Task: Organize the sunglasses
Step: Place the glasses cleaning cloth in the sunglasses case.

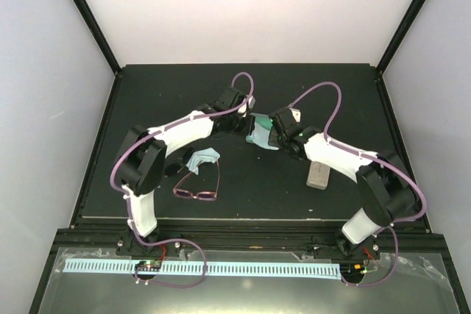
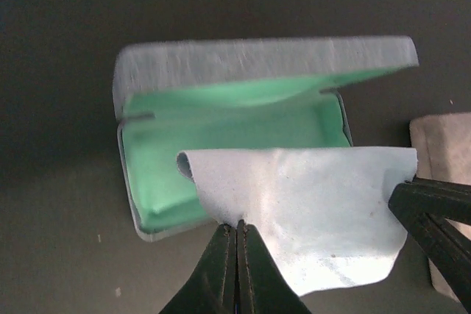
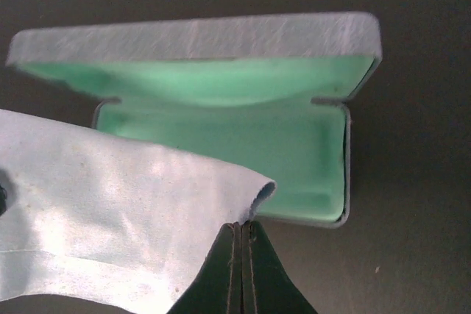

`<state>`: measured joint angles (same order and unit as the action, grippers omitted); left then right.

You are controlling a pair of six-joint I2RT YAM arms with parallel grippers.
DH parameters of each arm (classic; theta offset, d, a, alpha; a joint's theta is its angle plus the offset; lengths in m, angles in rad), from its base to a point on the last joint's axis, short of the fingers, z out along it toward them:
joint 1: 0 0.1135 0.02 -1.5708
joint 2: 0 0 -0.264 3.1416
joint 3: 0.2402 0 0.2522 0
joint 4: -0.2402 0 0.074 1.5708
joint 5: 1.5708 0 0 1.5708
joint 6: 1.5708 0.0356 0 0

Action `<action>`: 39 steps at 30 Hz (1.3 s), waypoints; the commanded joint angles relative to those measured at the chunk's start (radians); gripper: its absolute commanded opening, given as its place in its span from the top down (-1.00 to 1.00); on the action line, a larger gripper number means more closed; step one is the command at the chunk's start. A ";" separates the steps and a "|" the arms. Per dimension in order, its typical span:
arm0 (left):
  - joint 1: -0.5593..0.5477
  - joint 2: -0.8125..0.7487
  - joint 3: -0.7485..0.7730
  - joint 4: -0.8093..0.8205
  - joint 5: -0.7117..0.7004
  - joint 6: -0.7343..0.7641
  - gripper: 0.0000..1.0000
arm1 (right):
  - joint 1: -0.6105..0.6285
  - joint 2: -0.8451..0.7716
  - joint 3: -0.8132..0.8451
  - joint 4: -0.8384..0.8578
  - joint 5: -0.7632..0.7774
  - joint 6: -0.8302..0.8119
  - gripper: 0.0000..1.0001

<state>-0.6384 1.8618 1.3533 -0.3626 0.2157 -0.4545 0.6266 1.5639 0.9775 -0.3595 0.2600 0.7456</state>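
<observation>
Sunglasses point(image 1: 195, 194) lie open; held cloth point(image 2: 309, 211) hides case point(image 2: 243, 108) front.

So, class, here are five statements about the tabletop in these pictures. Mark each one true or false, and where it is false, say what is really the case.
1. The green-lined case stands open. True.
2. The left tool and the right tool are both shut on one light blue cloth. True.
3. The pink-maroon sunglasses lie inside the open case. False: they lie on the table, close to the left arm.
4. The right tool holds the beige case. False: it lies on the table beside the right arm.
5. A second cloth lies on the table near the sunglasses. True.
</observation>
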 commanded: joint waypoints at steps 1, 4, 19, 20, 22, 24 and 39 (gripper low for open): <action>0.029 0.099 0.124 -0.022 0.070 0.111 0.97 | -0.051 0.065 0.032 0.057 0.049 -0.009 0.98; 0.046 0.164 0.194 -0.038 0.090 0.127 0.97 | -0.075 0.103 0.041 0.076 0.053 -0.005 0.98; 0.076 0.286 0.242 -0.066 0.095 0.107 0.97 | -0.122 0.234 0.077 0.108 0.030 -0.049 0.98; 0.079 0.288 0.241 -0.071 0.094 0.105 0.97 | -0.123 0.241 0.081 0.106 0.028 -0.053 0.98; 0.081 0.291 0.237 -0.073 0.093 0.101 0.97 | -0.123 0.252 0.091 0.103 0.026 -0.063 0.98; 0.080 0.294 0.235 -0.077 0.093 0.100 0.97 | -0.124 0.262 0.100 0.097 0.028 -0.072 0.98; 0.082 0.275 0.234 -0.122 0.061 0.096 0.61 | -0.125 0.252 0.128 0.041 0.045 -0.112 0.68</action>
<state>-0.5629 2.1452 1.5795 -0.4553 0.3069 -0.3561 0.5087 1.8355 1.0870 -0.2951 0.2787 0.6479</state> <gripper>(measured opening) 0.174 0.103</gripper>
